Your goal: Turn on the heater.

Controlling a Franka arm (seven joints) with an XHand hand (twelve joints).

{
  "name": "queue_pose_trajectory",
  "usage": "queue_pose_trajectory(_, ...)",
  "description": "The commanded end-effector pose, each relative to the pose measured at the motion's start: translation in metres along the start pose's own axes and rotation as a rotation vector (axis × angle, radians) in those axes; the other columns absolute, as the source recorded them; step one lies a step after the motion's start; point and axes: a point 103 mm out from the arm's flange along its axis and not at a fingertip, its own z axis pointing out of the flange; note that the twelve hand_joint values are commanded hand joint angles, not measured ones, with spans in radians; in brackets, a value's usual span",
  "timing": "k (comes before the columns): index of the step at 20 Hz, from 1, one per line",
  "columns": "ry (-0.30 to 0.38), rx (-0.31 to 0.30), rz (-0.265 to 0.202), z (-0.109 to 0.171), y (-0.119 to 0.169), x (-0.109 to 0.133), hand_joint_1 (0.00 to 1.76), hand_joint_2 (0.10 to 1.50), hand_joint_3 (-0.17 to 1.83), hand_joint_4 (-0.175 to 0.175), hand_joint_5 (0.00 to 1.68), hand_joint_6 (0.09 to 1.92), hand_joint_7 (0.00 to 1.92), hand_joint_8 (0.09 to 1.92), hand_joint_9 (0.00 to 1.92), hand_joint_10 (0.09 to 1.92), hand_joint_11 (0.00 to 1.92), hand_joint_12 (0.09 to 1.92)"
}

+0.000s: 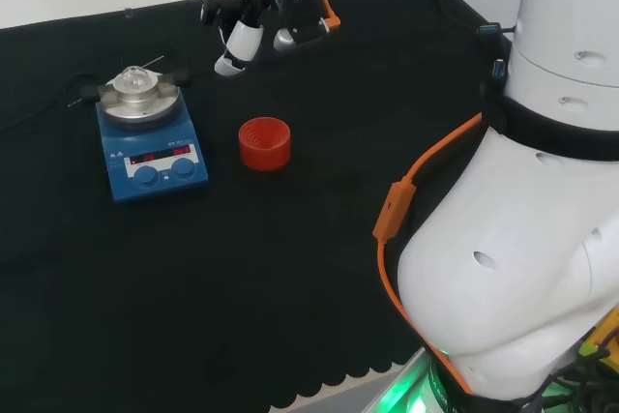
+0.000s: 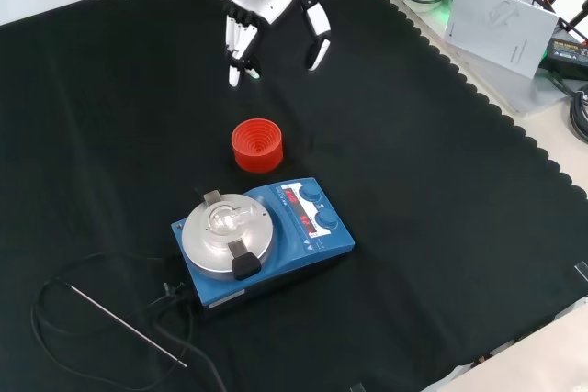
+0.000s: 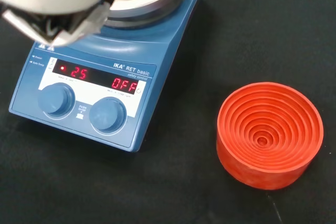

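On the cloth's far left in the head view: blue heater [image 1: 152, 147], red ring [image 1: 264, 142] just right of it. Front view adds a thin rod [image 2: 129, 326] and cable [image 2: 55, 296]. Hand [image 2: 276, 2] beyond, fingers loosely spread, holding nothing.

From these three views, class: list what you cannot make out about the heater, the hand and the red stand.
1. Heater: wrist view, its far end is cut off by the edge and covered by the blurred hand.
2. Knobs: head view, too small to tell their settings.
3. Clear vessel on the plate: contents unreadable in the front view.
4. Red stand: underside hidden.
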Motion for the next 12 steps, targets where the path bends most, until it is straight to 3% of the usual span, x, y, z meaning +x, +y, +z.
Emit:
queue_pose_trajectory(1, 0.010, -0.003, 0.001, 0.001, -0.003, -0.001, 0.91, 0.36, 0.88, -0.108, 0.25, 0.40, 0.64, 0.87, 0.87, 0.79, 0.81, 1.31)
queue_pose_trajectory(8, 0.015, 0.019, 0.005, 0.009, -0.003, -0.005, 0.91, 0.37, 0.88, -0.109, 0.26, 0.39, 0.64, 0.86, 0.87, 0.79, 0.81, 1.30)
queue_pose_trajectory(12, -0.009, 0.023, 0.001, 0.010, -0.009, 0.006, 0.97, 0.38, 0.90, -0.106, 0.26, 0.38, 0.69, 0.87, 0.89, 0.79, 0.83, 1.29)
